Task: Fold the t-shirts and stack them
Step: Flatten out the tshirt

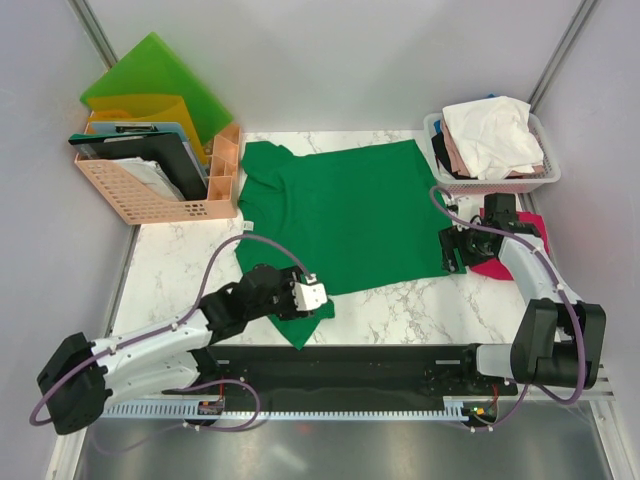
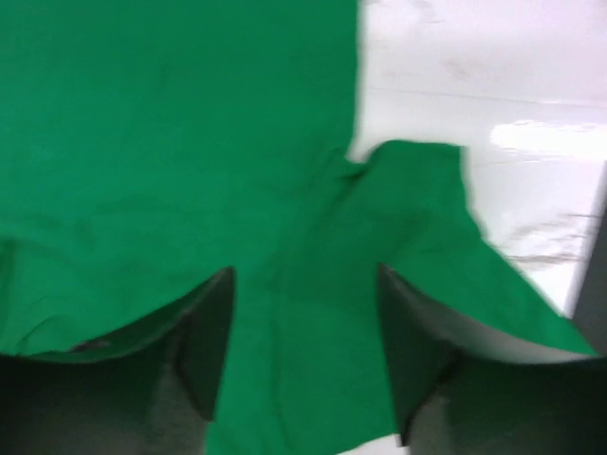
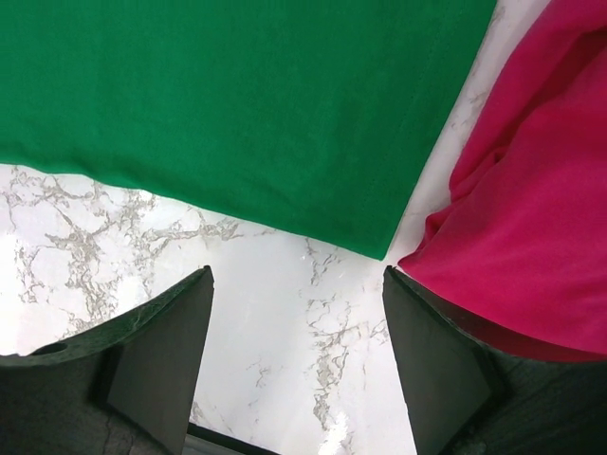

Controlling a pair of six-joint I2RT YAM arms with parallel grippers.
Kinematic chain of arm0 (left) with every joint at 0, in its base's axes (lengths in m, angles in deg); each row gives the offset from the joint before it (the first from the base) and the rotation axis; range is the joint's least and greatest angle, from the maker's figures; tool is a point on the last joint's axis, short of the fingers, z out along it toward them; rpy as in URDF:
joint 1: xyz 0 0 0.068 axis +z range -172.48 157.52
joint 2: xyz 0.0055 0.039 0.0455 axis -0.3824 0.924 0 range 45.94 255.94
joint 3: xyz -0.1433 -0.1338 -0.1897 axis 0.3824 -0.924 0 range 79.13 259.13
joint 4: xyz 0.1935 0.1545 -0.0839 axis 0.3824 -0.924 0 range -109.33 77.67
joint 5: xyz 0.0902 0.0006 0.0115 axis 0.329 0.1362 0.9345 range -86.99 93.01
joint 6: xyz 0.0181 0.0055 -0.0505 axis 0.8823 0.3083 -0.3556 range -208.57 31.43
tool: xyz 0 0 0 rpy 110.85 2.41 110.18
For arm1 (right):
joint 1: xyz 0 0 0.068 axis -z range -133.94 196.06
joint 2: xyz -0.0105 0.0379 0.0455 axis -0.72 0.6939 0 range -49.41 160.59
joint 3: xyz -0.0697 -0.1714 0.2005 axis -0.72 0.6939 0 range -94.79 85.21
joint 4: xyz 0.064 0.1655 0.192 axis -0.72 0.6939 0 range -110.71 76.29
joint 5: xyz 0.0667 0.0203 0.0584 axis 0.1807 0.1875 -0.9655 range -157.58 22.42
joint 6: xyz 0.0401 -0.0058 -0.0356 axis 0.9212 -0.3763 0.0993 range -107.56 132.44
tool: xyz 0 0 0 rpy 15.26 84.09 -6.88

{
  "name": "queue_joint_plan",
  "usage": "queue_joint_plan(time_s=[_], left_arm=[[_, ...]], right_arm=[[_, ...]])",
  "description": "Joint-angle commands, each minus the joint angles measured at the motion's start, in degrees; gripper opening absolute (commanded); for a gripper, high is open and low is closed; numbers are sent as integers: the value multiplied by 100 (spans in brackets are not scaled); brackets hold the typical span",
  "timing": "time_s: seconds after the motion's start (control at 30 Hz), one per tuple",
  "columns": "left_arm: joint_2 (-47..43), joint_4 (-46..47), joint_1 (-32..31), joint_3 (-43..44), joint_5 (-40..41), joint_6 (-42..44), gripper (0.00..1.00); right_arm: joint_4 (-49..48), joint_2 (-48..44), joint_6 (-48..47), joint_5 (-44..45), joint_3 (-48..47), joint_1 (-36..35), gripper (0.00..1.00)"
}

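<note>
Counting one basket (image 1: 548, 178) of tees (image 1: 492, 135) far right, one rack (image 1: 150, 208) of folders (image 1: 160, 85) far left, one green tee (image 1: 350, 215); my left gripper (image 2: 303, 365), right gripper (image 3: 299, 360) open.

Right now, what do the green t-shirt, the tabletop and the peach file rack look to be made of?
The green t-shirt: soft matte knit cloth, probably cotton; it lies limp with shallow creases.
The tabletop: white marble or a marble-look laminate, glossy; grey veins and a sheen show.
The peach file rack: likely moulded plastic, smooth, with a lattice of holes in its walls.
</note>
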Motion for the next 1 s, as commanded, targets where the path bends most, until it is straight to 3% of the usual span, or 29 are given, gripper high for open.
queue_joint_plan(time_s=[0.0,0.13,0.3,0.43,0.57,0.73,0.83,0.97], left_arm=[[-423,1349,490,-456,1510,463,73],[-417,975,1653,-45,650,-99,74],[76,939,1890,429,1001,-116,74],[349,149,2312,1264,204,-661,75],[726,-538,2401,1993,-150,-583,74],[1569,-1590,2787,2758,-1054,-732,74],[2297,-1926,2875,3312,-1170,-706,74],[3361,-2443,2998,4346,-1117,-609,75]], right_arm=[[8,-344,-123,-131,-43,11,80],[-18,-354,-140,-227,-60,11,80],[-167,-564,-114,-359,-218,2,80],[-299,-828,-70,-298,-385,3,79],[-291,-855,-210,-105,-421,11,82],[-307,-565,-342,-34,-175,2,84],[-413,-363,-264,-95,-122,2,85],[-264,626,-132,-218,-963,11,85]])
